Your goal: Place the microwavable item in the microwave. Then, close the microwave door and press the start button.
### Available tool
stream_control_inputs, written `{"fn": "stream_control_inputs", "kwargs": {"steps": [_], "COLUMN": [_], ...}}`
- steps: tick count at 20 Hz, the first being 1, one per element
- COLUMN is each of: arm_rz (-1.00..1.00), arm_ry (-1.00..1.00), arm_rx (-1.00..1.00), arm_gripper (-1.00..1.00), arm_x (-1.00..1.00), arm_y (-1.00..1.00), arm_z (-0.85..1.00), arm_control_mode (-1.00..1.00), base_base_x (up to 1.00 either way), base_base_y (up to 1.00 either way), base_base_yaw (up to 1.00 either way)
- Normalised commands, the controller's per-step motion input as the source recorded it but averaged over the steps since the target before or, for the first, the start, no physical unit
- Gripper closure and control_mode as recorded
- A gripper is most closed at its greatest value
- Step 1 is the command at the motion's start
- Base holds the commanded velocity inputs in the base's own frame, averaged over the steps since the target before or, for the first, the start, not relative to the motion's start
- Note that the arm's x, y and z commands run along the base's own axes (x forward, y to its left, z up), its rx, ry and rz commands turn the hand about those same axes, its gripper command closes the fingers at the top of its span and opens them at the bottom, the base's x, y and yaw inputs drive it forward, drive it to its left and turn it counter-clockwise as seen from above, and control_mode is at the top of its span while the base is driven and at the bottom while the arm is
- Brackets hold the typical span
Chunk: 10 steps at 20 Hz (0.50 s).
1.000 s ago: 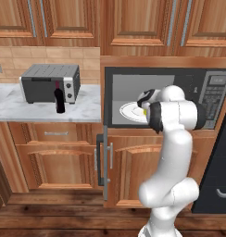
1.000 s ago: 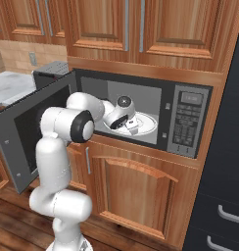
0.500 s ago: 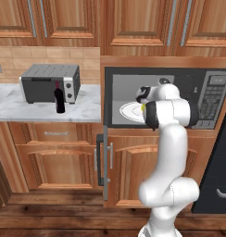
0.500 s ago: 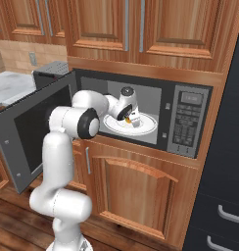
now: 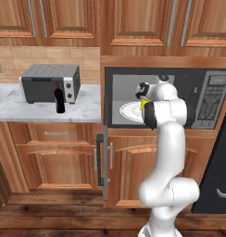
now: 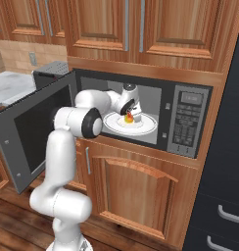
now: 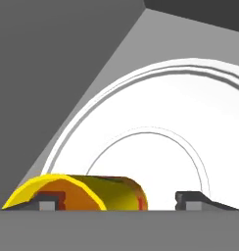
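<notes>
The yellow mug with a red mark (image 6: 127, 118) rests on the white round plate (image 6: 143, 126) inside the open microwave (image 6: 141, 81). My gripper (image 6: 129, 111) hangs just above it, reaching into the cavity. In the hand view the fingertips (image 7: 48, 201) stand wide apart, so my gripper (image 7: 119, 201) is open. The mug (image 7: 77, 192) lies by the left fingertip, with a gap to the right one. From the left base view the mug (image 5: 142, 105) peeks out under the gripper (image 5: 141, 95). The microwave door (image 6: 28, 132) is swung wide open to the left.
The keypad panel (image 6: 185, 122) is on the microwave's right side. A grey toaster oven (image 5: 50, 83) and a dark wine bottle (image 5: 59, 97) stand on the marble counter (image 5: 22, 109) to the left. Wooden cabinets sit above and below.
The hand has stayed inside the microwave and risen slightly over the plate. The jaws have gone from shut to open, letting go of the mug.
</notes>
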Motion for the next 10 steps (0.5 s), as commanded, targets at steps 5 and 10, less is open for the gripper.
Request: {"fn": "stream_control_inputs", "kwargs": {"steps": [5, 10], "arm_rz": [0.00, 0.00], "arm_ry": [-0.12, -0.33], "arm_rx": [0.00, 0.00], "arm_gripper": [-1.00, -1.00], "arm_x": [-0.20, -0.41], "arm_y": [0.02, 0.15], "arm_z": [0.00, 0.00], "arm_control_mode": [-1.00, -1.00], "base_base_x": [0.00, 0.00], "base_base_y": [0.00, 0.00], "base_base_yaw": [0.00, 0.00]}}
